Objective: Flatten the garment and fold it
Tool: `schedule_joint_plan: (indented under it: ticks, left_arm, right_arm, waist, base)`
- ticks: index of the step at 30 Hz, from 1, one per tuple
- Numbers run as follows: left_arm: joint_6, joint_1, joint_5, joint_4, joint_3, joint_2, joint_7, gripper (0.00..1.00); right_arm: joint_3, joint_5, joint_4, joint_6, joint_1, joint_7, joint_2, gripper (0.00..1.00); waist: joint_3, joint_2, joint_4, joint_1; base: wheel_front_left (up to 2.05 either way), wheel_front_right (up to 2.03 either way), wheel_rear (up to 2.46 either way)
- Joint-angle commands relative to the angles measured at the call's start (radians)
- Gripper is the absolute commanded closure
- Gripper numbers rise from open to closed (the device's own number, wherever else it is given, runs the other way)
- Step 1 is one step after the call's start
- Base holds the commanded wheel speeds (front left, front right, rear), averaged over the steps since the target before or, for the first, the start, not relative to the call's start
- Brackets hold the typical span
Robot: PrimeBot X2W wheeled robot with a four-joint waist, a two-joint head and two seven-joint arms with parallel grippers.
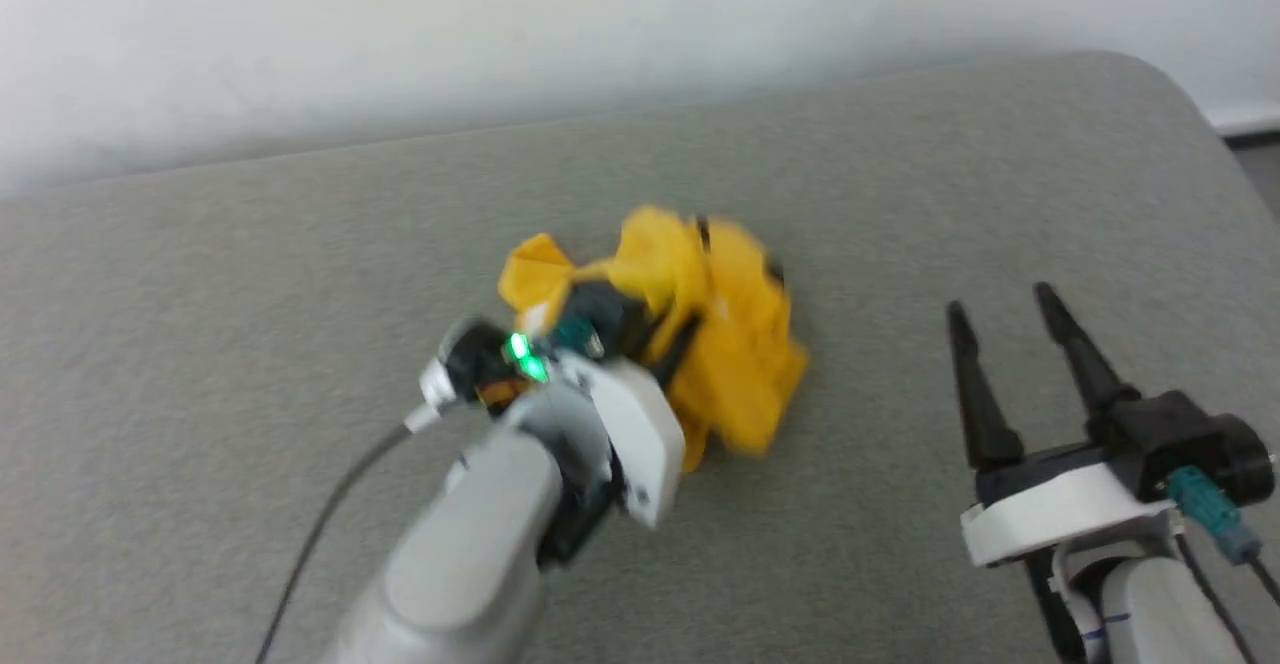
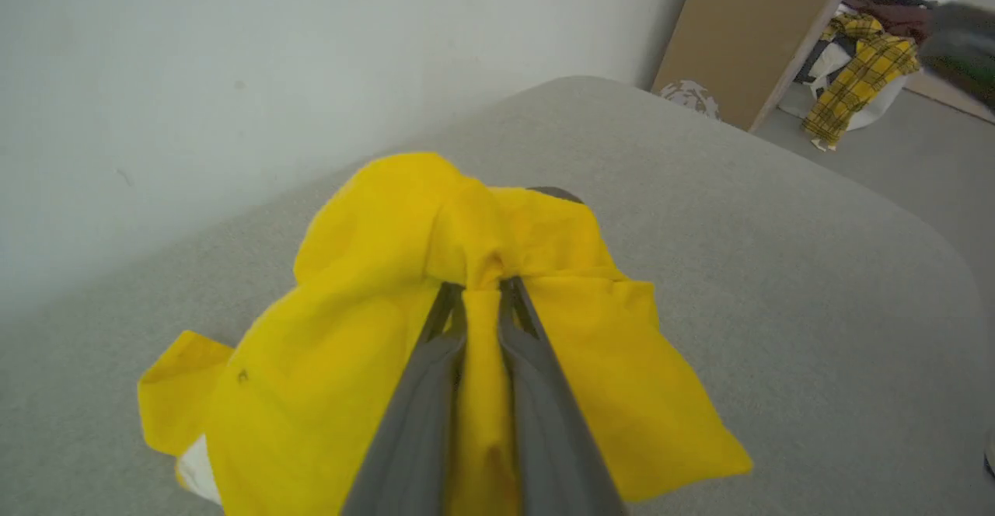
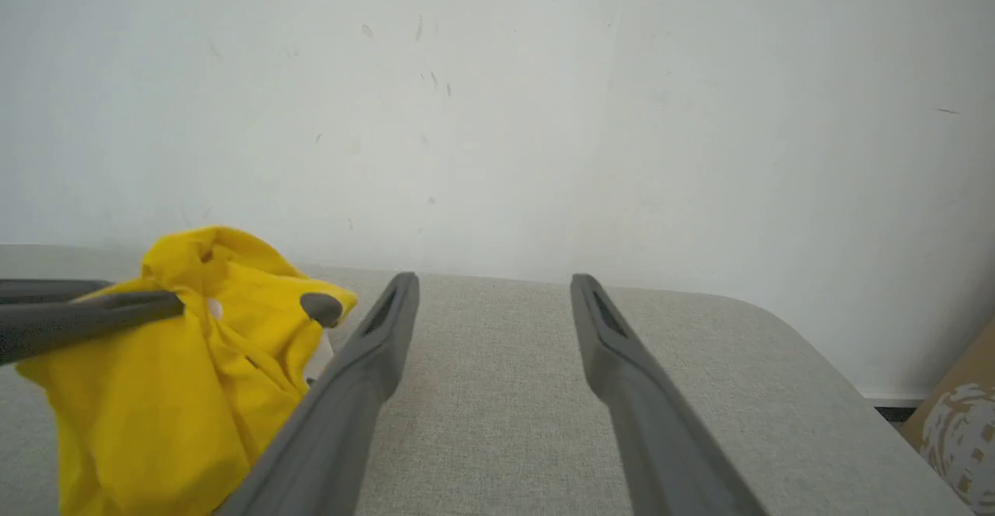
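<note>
Yellow cotton T-shirt [image 1: 740, 364] sits bunched, with no clear long axis. From its near-left side the left gripper [image 2: 482, 291] reaches in, dark fingers almost closed, pinching a central fold. Well to its right the right gripper [image 1: 1002, 302] stands spread wide and empty; I judge it must travel left for a second hold. Under the shirt, grey woven pad [image 1: 900, 164]; behind it, white wall [image 1: 400, 24]; far right, plaid clothes pile [image 2: 863, 73].

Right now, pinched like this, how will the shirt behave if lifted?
Probably floppy: the shirt drapes in loose folds around the left fingers. Likely light: the thin cloth puckers at one small pinch. It may unfurl unevenly, being crumpled.
</note>
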Motion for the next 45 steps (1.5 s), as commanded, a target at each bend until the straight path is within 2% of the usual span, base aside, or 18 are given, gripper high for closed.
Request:
schedule_joint_plan:
  ticks: [1,5,6,7,15,20,27,31,35,41,45]
  left_arm:
    - [-0.006,0.036,0.012,0.036,-0.027,-0.002,-0.004,1.00]
    - [-0.011,0.065,0.022,0.107,-0.065,-0.008,-0.027,1.00]
    - [-0.007,0.064,0.028,0.114,-0.067,-0.007,-0.042,0.60]
    - [-0.001,0.063,0.031,0.120,-0.067,-0.008,-0.058,0.00]
    - [0.034,0.049,0.002,0.090,-0.008,-0.006,-0.193,0.00]
    - [0.088,0.074,-0.028,0.000,0.079,0.035,-0.284,0.00]
    - [0.175,0.226,-0.070,-0.162,0.212,0.113,-0.340,0.00]
    - [0.196,0.338,-0.066,-0.214,0.243,0.134,-0.352,0.00]
    - [0.210,0.441,-0.077,-0.252,0.278,0.121,-0.356,0.00]
    - [0.216,0.552,-0.045,-0.334,0.343,0.055,-0.356,0.00]
    - [0.196,0.595,-0.009,-0.345,0.362,0.026,-0.356,0.00]
  right_arm:
    - [0.017,0.007,0.001,0.005,0.012,0.002,0.005,0.00]
    - [0.034,0.022,0.012,0.005,0.023,0.001,0.006,0.00]
    - [0.039,0.025,0.017,0.005,0.024,0.001,0.006,0.00]
    - [0.046,0.029,0.022,0.005,0.024,0.000,0.005,0.00]
    - [0.071,0.047,0.053,0.005,0.026,0.005,-0.019,0.00]
    - [0.064,0.050,0.053,0.005,0.053,0.019,-0.032,0.00]
    - [0.057,0.055,0.043,0.005,0.095,0.031,-0.036,0.00]
    - [0.055,0.057,0.039,0.005,0.121,0.024,-0.030,0.00]
    - [0.061,0.060,0.043,0.005,0.138,0.019,-0.025,0.00]
    - [0.064,0.066,0.060,0.005,0.150,0.007,-0.020,0.00]
    - [0.072,0.066,0.067,0.005,0.154,0.006,-0.017,0.00]
  waist:
    - [0.044,0.0000,-0.086,0.0000]
    - [0.066,0.0000,-0.088,0.0000]
    - [0.068,0.0000,-0.085,0.0000]
    - [0.068,0.0000,-0.079,0.0000]
    - [0.006,0.0000,-0.002,0.0000]
    - [-0.056,0.0000,0.057,0.0000]
    - [-0.112,0.0000,0.119,0.0000]
    - [-0.129,0.0000,0.146,0.0000]
    - [-0.140,0.0000,0.156,0.0000]
    - [-0.135,0.0000,0.161,0.0000]
    - [-0.132,0.0000,0.165,0.0000]
  base:
    - [0.00,0.00,0.00]
    - [0.00,0.00,0.00]
    - [0.00,0.00,0.00]
    - [0.00,0.00,0.00]
    - [0.00,0.00,0.00]
    - [0.00,0.00,0.00]
    - [0.00,0.00,0.00]
    - [0.00,0.00,0.00]
    - [0.00,0.00,0.00]
    - [0.00,0.00,0.00]
    - [0.00,0.00,0.00]
